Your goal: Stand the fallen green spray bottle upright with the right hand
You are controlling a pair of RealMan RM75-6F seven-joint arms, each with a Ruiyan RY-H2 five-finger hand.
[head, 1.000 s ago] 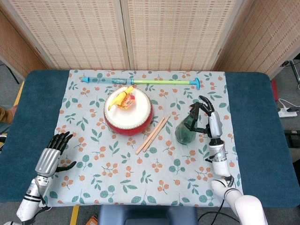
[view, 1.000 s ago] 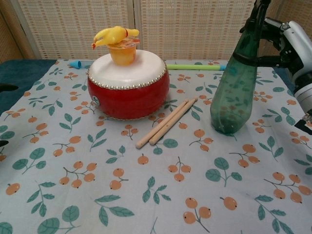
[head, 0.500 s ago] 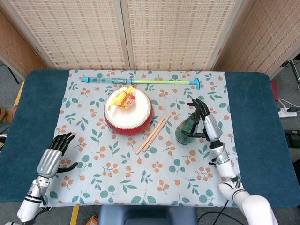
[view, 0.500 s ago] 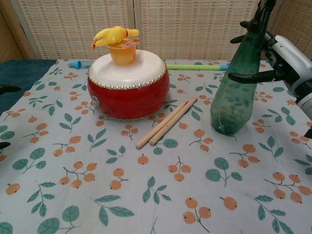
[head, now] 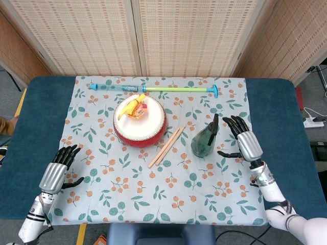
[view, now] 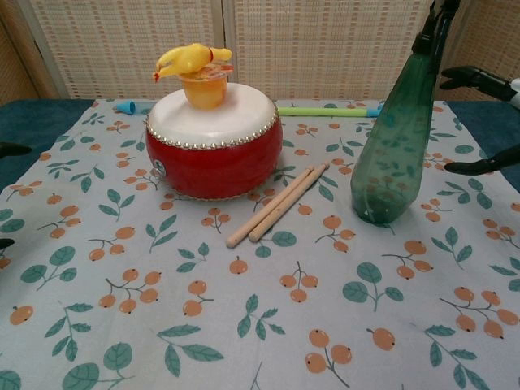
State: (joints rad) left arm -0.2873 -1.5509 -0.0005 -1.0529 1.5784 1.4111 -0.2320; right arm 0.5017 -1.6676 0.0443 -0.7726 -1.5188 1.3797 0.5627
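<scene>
The green spray bottle (head: 205, 140) (view: 393, 151) stands upright on the floral cloth, its black nozzle on top. My right hand (head: 245, 142) is to the right of it, apart from the bottle, with fingers spread and nothing held. In the chest view only the dark fingertips (view: 475, 79) of that hand show at the right edge. My left hand (head: 57, 171) is held open above the cloth near the cloth's front left corner, far from the bottle.
A red drum (head: 139, 122) (view: 214, 142) with a yellow toy on top sits left of the bottle. Two wooden sticks (head: 166, 146) (view: 279, 203) lie between them. A long blue-green rod (head: 153, 89) lies along the back edge of the cloth.
My right hand has let go of the bottle and drawn back to the right with its fingers spread. The bottle stays standing upright. The left hand has hardly moved.
</scene>
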